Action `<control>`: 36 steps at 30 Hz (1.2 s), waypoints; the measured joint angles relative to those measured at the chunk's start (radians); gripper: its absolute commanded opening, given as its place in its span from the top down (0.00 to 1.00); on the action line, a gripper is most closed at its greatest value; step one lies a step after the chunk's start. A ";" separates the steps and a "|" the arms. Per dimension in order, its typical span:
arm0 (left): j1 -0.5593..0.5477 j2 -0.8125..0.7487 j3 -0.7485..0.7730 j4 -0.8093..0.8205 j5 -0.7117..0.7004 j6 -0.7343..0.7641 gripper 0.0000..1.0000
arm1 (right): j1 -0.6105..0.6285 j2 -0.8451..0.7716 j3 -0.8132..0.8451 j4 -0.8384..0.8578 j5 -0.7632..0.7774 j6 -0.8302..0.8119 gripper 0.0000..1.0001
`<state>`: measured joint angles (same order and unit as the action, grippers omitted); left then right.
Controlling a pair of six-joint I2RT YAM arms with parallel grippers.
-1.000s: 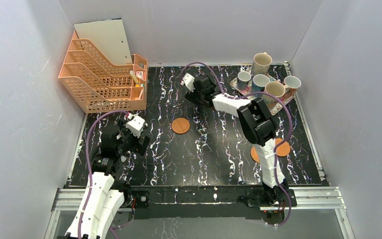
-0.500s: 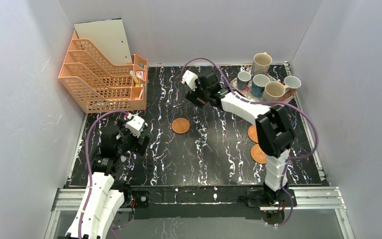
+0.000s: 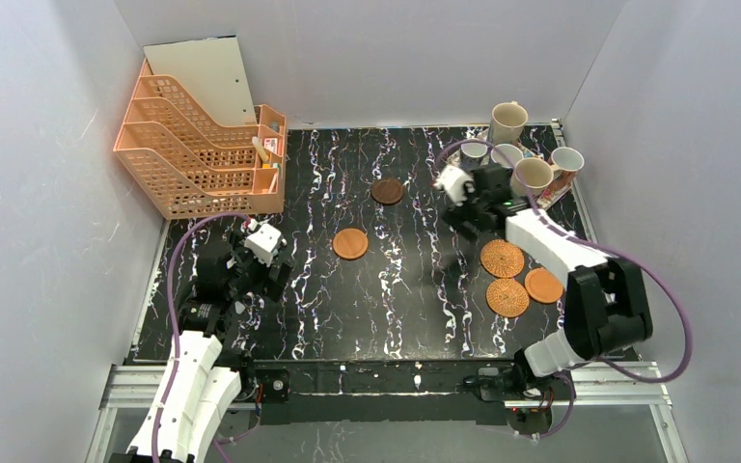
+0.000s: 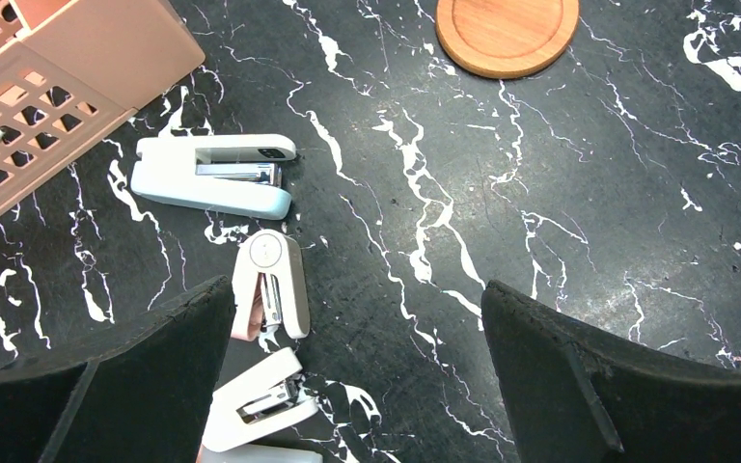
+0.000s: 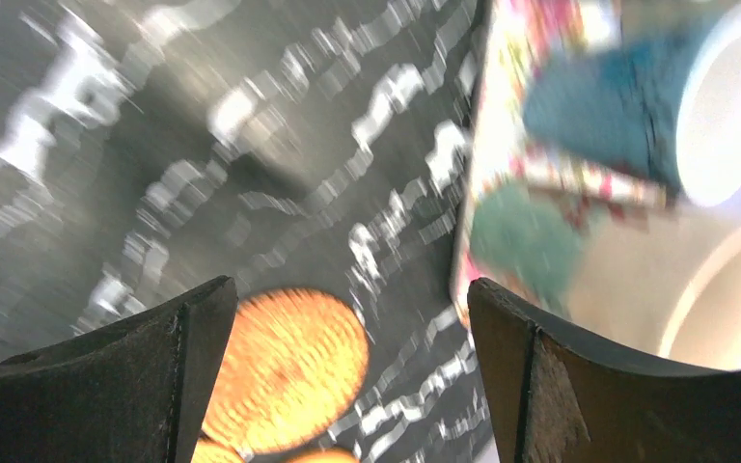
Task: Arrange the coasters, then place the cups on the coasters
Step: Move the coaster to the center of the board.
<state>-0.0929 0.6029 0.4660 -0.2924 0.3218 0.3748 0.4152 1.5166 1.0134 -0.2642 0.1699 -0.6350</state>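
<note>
Five coasters lie on the black marble table: a dark brown one (image 3: 387,191) at the back centre, a wooden one (image 3: 350,243) (image 4: 507,34) left of centre, and two wicker ones (image 3: 502,258) (image 3: 507,297) beside a wooden one (image 3: 543,285) on the right. The cups stand on a floral tray (image 3: 555,193) at the back right: two beige (image 3: 507,121) (image 3: 533,175), a blue one (image 3: 507,154) and two others (image 3: 566,159). My right gripper (image 3: 467,214) (image 5: 347,386) hangs open and empty between the tray and the upper wicker coaster (image 5: 285,371). My left gripper (image 3: 272,278) (image 4: 357,386) is open and empty.
An orange file rack (image 3: 203,145) fills the back left corner. Several white staplers (image 4: 214,174) (image 4: 268,285) lie under my left gripper. White walls close in the table on three sides. The right wrist view is blurred; it shows a blue cup (image 5: 637,106) and a beige cup (image 5: 675,289).
My right arm has swung from the back centre to the right, toward the tray. The dark brown coaster now shows where the gripper was. The left arm has not moved.
</note>
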 measured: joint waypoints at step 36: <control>0.000 0.018 0.000 0.000 0.000 0.000 0.03 | -0.655 -0.069 -0.255 -0.006 -0.150 -0.306 0.05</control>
<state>-0.0925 0.6205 0.4660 -0.2924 0.3222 0.3752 -0.2398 1.4475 0.7582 -0.2707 0.0196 -0.9405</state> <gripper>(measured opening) 0.972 0.959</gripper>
